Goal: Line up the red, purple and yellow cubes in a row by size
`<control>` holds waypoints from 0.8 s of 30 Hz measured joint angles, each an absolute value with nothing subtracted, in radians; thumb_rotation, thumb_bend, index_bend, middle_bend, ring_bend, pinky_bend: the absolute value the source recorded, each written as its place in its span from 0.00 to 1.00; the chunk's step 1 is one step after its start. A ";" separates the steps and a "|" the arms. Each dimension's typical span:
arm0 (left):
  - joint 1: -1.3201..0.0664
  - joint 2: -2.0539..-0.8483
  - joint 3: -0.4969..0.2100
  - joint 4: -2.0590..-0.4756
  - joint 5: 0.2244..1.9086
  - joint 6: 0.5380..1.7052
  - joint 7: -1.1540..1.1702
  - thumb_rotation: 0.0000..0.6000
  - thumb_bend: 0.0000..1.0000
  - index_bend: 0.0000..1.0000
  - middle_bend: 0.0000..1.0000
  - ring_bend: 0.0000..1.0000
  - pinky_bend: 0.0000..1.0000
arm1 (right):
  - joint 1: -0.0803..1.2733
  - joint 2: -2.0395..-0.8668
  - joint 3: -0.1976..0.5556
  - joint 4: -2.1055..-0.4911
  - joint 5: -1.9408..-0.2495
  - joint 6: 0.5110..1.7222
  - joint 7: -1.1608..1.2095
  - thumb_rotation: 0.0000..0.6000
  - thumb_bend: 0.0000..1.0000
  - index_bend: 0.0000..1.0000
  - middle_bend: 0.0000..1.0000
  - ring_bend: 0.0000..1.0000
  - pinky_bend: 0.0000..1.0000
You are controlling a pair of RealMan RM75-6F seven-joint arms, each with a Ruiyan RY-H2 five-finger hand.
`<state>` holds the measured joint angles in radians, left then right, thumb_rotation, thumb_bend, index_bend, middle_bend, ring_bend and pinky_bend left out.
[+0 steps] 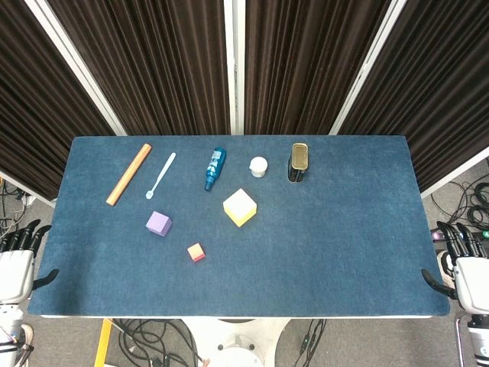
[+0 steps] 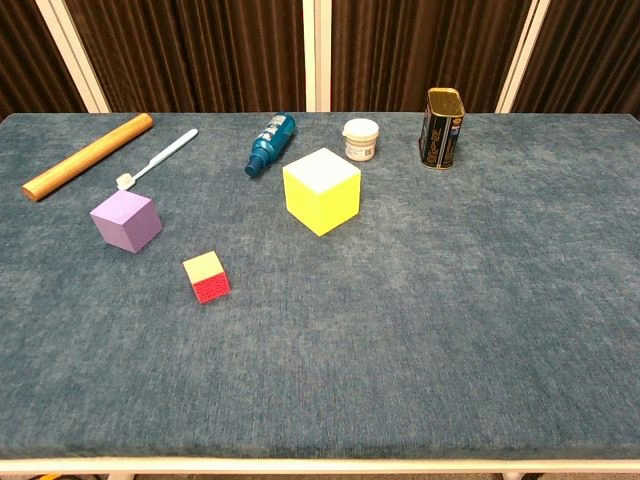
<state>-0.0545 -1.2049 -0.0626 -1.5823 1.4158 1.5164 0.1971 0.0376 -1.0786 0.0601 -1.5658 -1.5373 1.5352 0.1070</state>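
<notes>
Closest to me sits the red cube (image 2: 207, 278), the smallest of the three, its top face pale yellow-orange and its front face red. Up and to the left of it, well apart, is the purple cube (image 2: 126, 220), middle-sized. The yellow cube (image 2: 321, 190), the largest, stands further back and to the right, turned so a corner faces me. None of the three touch, and they form a loose triangle, not a row, so I judge the lining-up has not begun.

Behind them along the far side lie a wooden rolling pin (image 2: 86, 156), a white toothbrush (image 2: 160, 158), a blue bottle on its side (image 2: 270, 145), a small white jar (image 2: 361, 139) and an upright dark tin (image 2: 441, 128), all on the blue-covered table (image 2: 470, 330).

My left hand (image 1: 17, 264) and right hand (image 1: 464, 264) rest off the table's near corners, holding nothing, fingers spread.

My worries: the red cube is small for these fingers and may skid on the cloth or tumble if pinched off-centre. The yellow cube sits near the bottle and jar, so a wide reach could knock them rolling.
</notes>
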 measured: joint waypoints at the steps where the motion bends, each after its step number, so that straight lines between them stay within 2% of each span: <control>1: -0.055 -1.205 -0.062 -1.581 1.416 1.515 0.195 1.00 0.12 0.24 0.22 0.19 0.19 | 0.038 -1.079 0.060 -1.567 -1.536 1.534 0.106 1.00 0.13 0.05 0.10 0.01 0.13; 18: -0.085 -1.190 -0.085 -1.591 1.446 1.508 0.146 1.00 0.12 0.24 0.22 0.19 0.19 | 0.032 -1.075 0.063 -1.560 -1.538 1.547 0.114 1.00 0.13 0.05 0.10 0.01 0.13; 24: -0.130 -1.172 -0.108 -1.611 1.462 1.468 0.081 1.00 0.11 0.24 0.22 0.19 0.19 | 0.038 -1.061 0.073 -1.563 -1.525 1.539 0.102 1.00 0.13 0.05 0.10 0.01 0.13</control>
